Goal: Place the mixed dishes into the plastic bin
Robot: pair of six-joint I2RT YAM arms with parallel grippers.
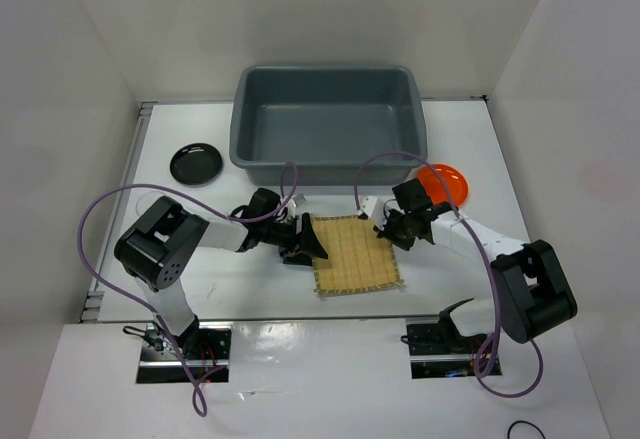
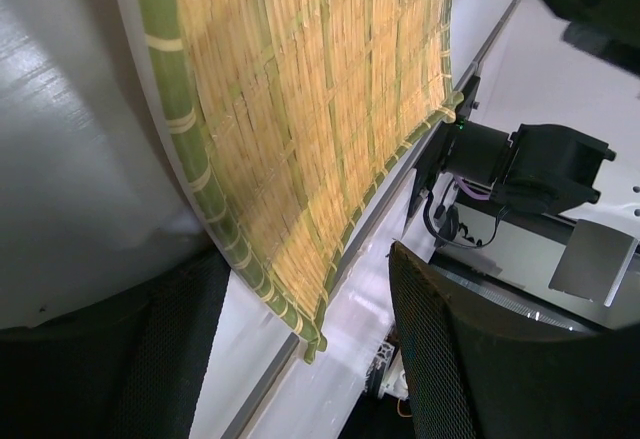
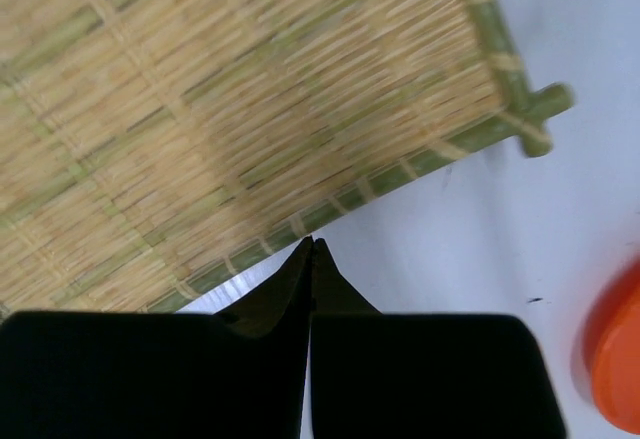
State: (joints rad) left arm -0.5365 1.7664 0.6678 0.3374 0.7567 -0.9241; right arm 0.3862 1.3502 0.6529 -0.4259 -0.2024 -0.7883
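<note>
The square tan bamboo mat (image 1: 355, 252) lies on the white table in front of the grey plastic bin (image 1: 328, 164). My left gripper (image 1: 312, 249) is open at the mat's left edge. In the left wrist view the mat (image 2: 300, 109) has its corner between the wide-apart fingers (image 2: 470, 359). My right gripper (image 1: 392, 235) is shut at the mat's right edge. In the right wrist view its tips (image 3: 312, 246) meet just at the mat's (image 3: 220, 109) green border. The orange plate (image 1: 446, 181) sits right of the bin and shows in the right wrist view (image 3: 618, 369). The black plate (image 1: 195, 163) sits left of it. No glasses show clearly.
White walls close in the table on the left, back and right. The bin looks empty inside. Purple cables (image 1: 100, 209) loop from both arms. The arm bases (image 1: 180, 349) stand at the near edge.
</note>
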